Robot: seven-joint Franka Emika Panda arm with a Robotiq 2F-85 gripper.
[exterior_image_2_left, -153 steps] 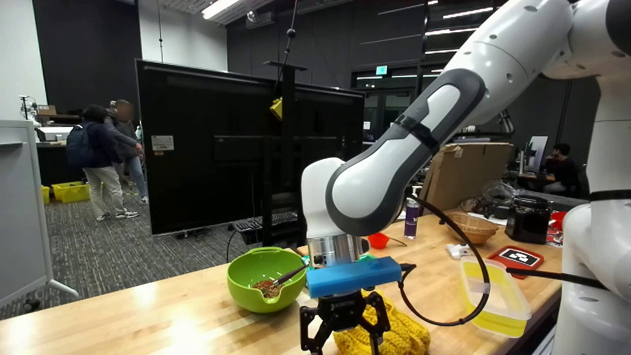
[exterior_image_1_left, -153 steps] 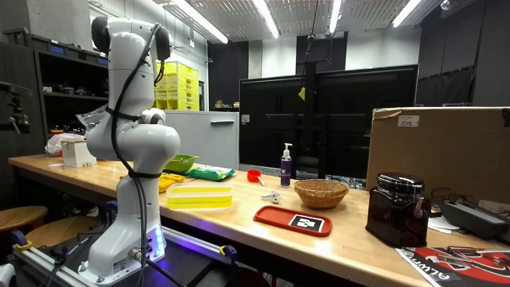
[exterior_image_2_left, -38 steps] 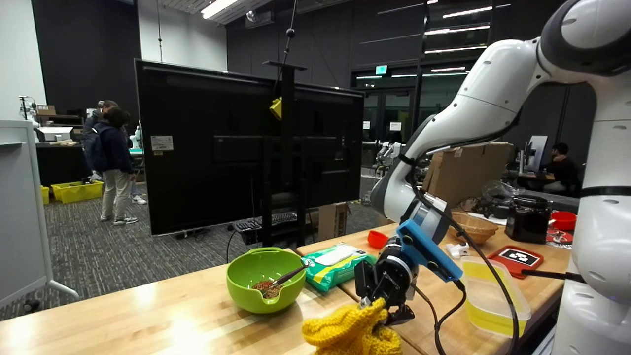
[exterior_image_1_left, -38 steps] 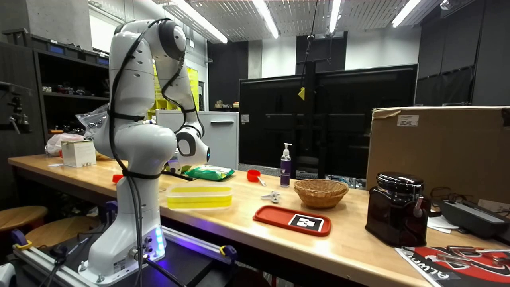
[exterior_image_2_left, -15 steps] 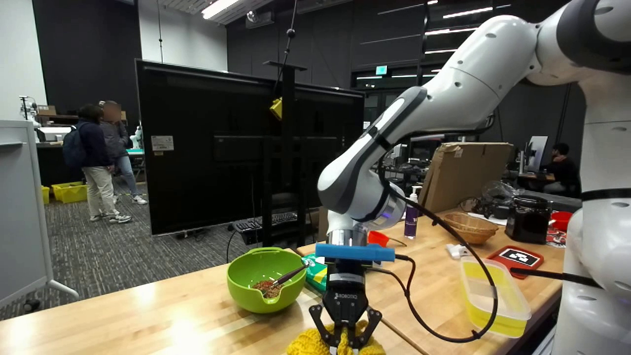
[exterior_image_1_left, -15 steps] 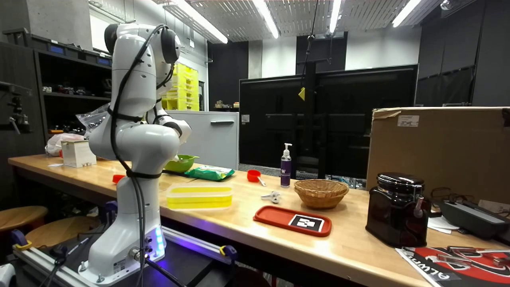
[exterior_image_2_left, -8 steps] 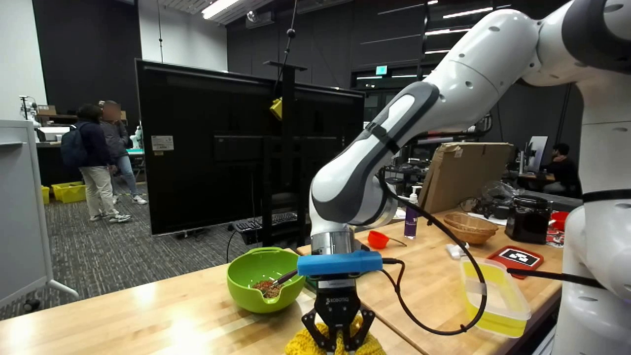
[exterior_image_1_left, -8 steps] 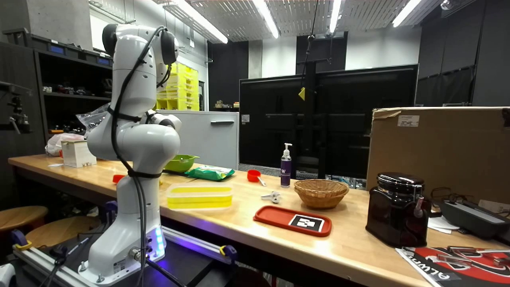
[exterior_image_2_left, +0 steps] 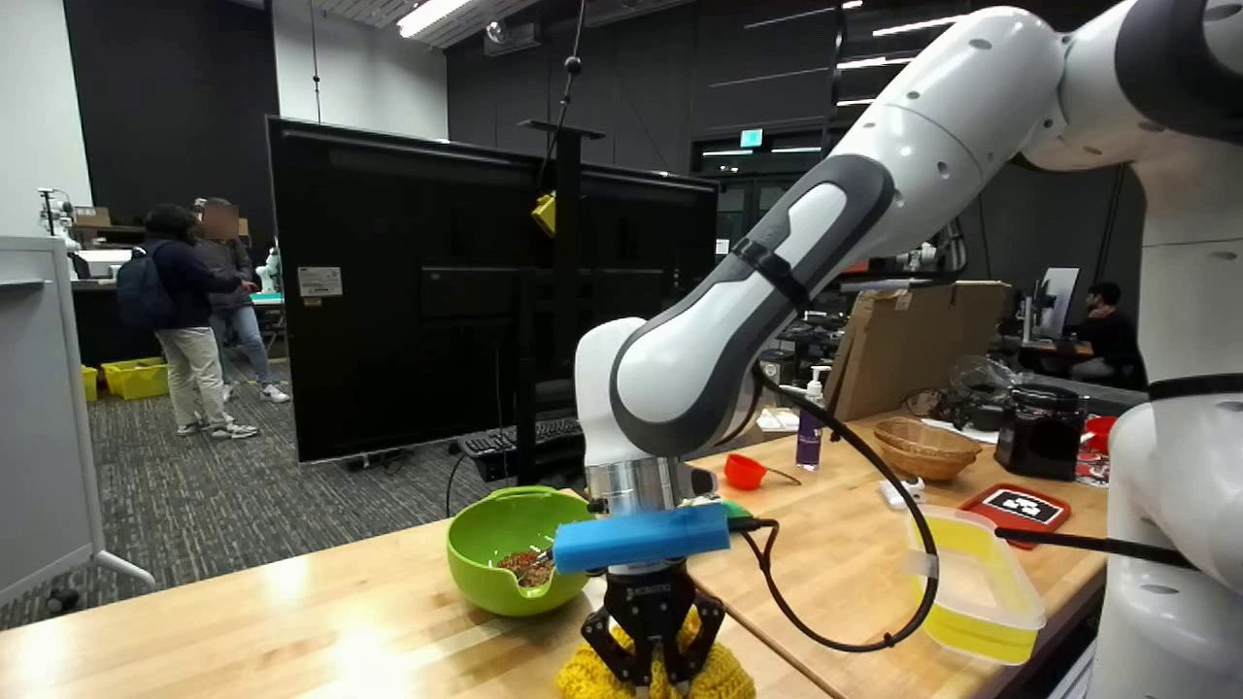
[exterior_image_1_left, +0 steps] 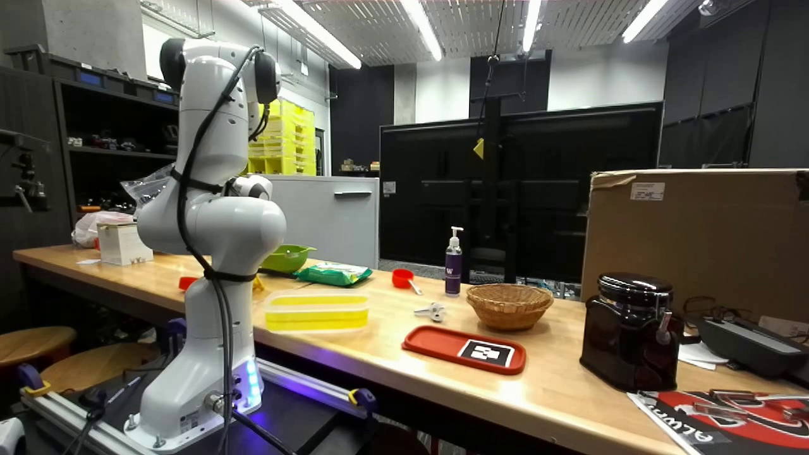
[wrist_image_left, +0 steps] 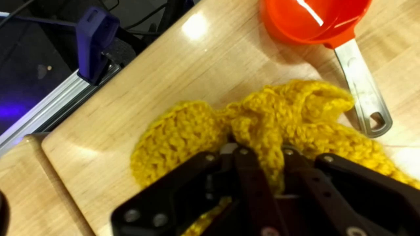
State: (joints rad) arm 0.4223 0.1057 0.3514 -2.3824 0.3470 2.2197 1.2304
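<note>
Currently clamped narrow on yellow knitted cloth (wrist_image_left: 178,137): note 1 fold pinched between the 2 black fingers (wrist_image_left: 250,175) of the gripper (exterior_image_2_left: 660,678), aimed downward. Seen in the wrist view, bunched at the pinch and spread to either side. Cannot tell resting on the wooden tabletop (wrist_image_left: 108,137) from hanging just above; cut off at the bottom in an exterior view.

Just beside the cloth, find a red measuring cup (wrist_image_left: 308,26), set mouth up, with a metal handle (wrist_image_left: 361,78) angled past the cloth's flap. Cannot tell touching from mere overlap there. Above the fingers, see a blue block (exterior_image_2_left: 641,539) trailing a black cable (exterior_image_2_left: 889,641). Near the gripper, find a green bowl (exterior_image_2_left: 495,587) holding reddish-brown grains (exterior_image_2_left: 532,571). Beyond the tabletop's edge, make out a purple clamp (wrist_image_left: 93,42) on a metal rail (wrist_image_left: 59,95).

Farther along, in an exterior view, list a green packet (exterior_image_1_left: 335,273), another red measuring cup (exterior_image_1_left: 402,279), a purple pump bottle (exterior_image_1_left: 453,272), and a wicker basket (exterior_image_1_left: 509,313). Closer to the front edge, note a clear-and-yellow container (exterior_image_1_left: 316,321) and a red tray (exterior_image_1_left: 436,344) with a black-and-white patch (exterior_image_1_left: 486,354) toward 1 end. Past these, find a dark lidded jar (exterior_image_1_left: 632,341) standing in front of a large cardboard box (exterior_image_1_left: 695,234).

Well behind, see a black panel (exterior_image_2_left: 418,291), 2 people (exterior_image_2_left: 180,301) standing, and 1 seated person (exterior_image_2_left: 1107,335) well apart from them.
</note>
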